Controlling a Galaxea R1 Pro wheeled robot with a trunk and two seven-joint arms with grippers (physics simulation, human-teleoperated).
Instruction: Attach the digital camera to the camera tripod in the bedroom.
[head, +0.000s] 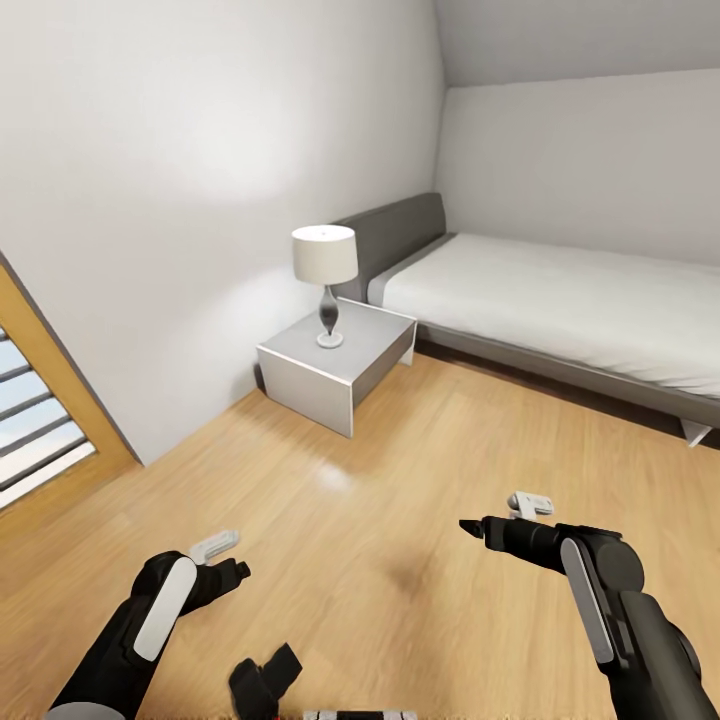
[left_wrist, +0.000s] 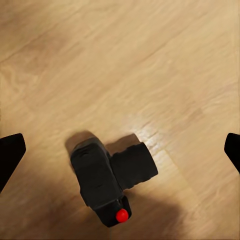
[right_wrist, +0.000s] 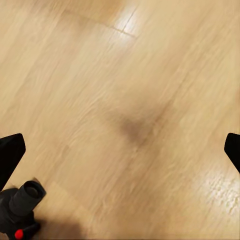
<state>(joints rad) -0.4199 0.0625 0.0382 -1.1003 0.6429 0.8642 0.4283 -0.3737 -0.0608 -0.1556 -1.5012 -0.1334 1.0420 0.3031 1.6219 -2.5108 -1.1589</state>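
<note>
The digital camera (head: 265, 682) lies on the wood floor at the near edge of the head view, a black body with its lens pointing outward. In the left wrist view the digital camera (left_wrist: 107, 179) shows its red button, lying on the floor beyond the open left gripper (left_wrist: 120, 150), with nothing between the fingers. My left gripper (head: 232, 574) hovers above and to the left of it. My right gripper (head: 470, 527) is open over bare floor, and the digital camera (right_wrist: 20, 207) sits at the corner of its wrist view. The camera tripod is out of view.
A grey bed (head: 560, 300) with a white mattress runs along the far wall. A white nightstand (head: 335, 365) with a lamp (head: 325, 262) stands beside it. A wooden door (head: 40, 400) is at the left. Open plank floor (head: 400, 480) lies between me and the furniture.
</note>
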